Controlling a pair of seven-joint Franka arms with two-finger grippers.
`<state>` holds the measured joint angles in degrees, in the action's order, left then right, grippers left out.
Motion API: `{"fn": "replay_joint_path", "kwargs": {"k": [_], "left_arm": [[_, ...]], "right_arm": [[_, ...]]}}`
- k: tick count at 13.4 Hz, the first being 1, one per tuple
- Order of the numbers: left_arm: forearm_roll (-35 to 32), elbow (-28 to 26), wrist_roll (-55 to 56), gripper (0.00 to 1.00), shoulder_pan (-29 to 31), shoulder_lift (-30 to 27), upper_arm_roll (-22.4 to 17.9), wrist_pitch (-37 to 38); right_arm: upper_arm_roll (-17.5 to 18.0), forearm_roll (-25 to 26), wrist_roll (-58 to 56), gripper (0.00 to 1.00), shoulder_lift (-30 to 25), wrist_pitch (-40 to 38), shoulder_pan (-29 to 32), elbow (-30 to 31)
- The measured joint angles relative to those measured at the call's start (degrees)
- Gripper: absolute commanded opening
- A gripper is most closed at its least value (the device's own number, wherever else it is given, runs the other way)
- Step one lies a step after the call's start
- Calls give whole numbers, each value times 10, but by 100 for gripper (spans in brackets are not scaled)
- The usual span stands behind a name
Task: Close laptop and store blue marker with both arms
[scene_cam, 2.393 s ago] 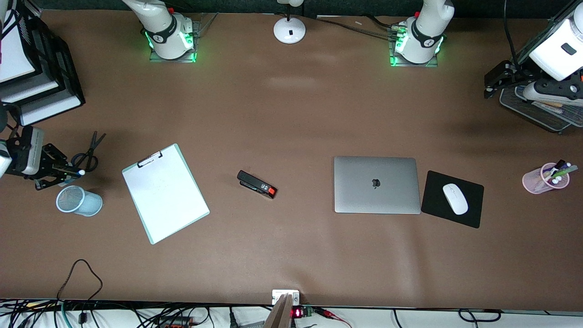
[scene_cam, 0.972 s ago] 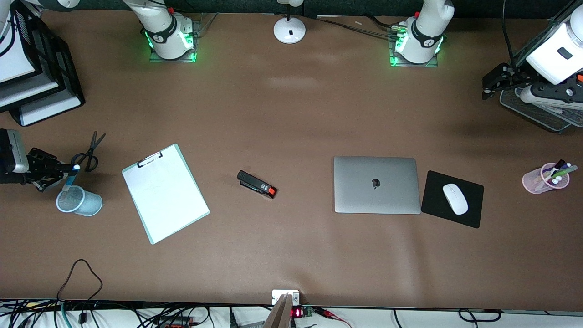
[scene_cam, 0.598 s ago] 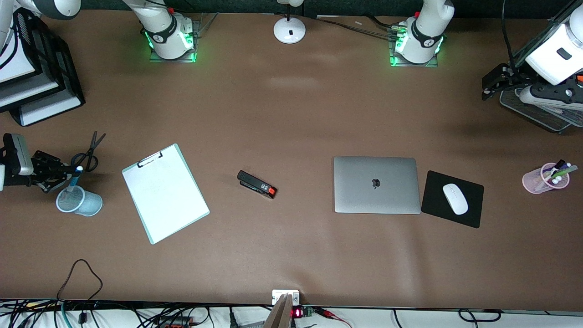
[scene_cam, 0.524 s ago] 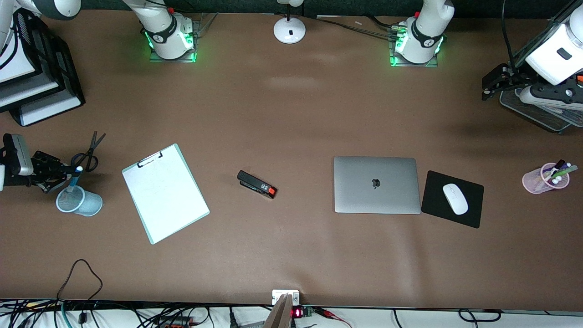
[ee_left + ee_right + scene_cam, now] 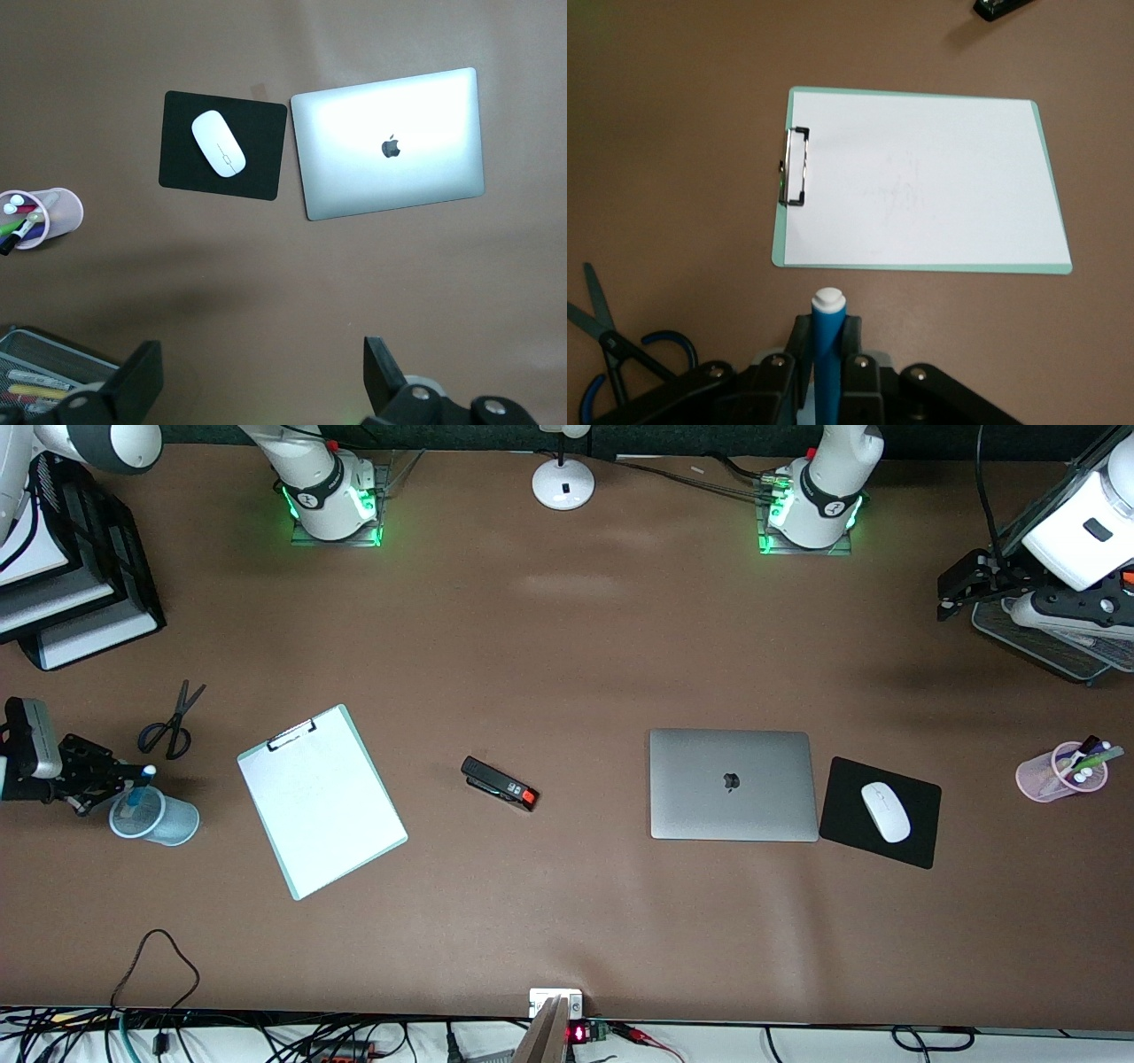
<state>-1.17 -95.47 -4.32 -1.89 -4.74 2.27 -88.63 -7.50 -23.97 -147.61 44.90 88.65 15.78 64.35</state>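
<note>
The laptop lies closed on the table, silver lid up with its dark logo; in the left wrist view the laptop lies flat too. My right gripper is shut on the blue marker, held nearly upright with its whitish end up, over the pale blue mesh cup. The marker's lower end dips into the cup's mouth. In the right wrist view the blue marker stands between the fingers of my right gripper. My left gripper waits open over the wire tray. The open left gripper holds nothing.
Scissors lie beside the cup, farther from the front camera. A clipboard, a black stapler, a black mouse pad with a white mouse and a pink cup of markers are on the table. Black paper trays stand at the right arm's end.
My right gripper has come down over the mesh cup with the blue marker, which has swung from slanted to nearly upright and sunk into the cup's mouth. The left arm has stayed put.
</note>
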Motion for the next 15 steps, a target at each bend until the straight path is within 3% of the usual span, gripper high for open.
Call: {"fn": "replay_joint_path", "kwargs": {"k": [13,14,15], "left_arm": [[0,0,0,100,0,0,0,-1],[0,0,0,100,0,0,0,-1],[0,0,0,100,0,0,0,-1]], "right_arm": [[2,-32,8,4,33,30,18,-1],[2,-33,8,9,36,30,21,-1],[2,-34,8,47,38,30,23,-1]]}}
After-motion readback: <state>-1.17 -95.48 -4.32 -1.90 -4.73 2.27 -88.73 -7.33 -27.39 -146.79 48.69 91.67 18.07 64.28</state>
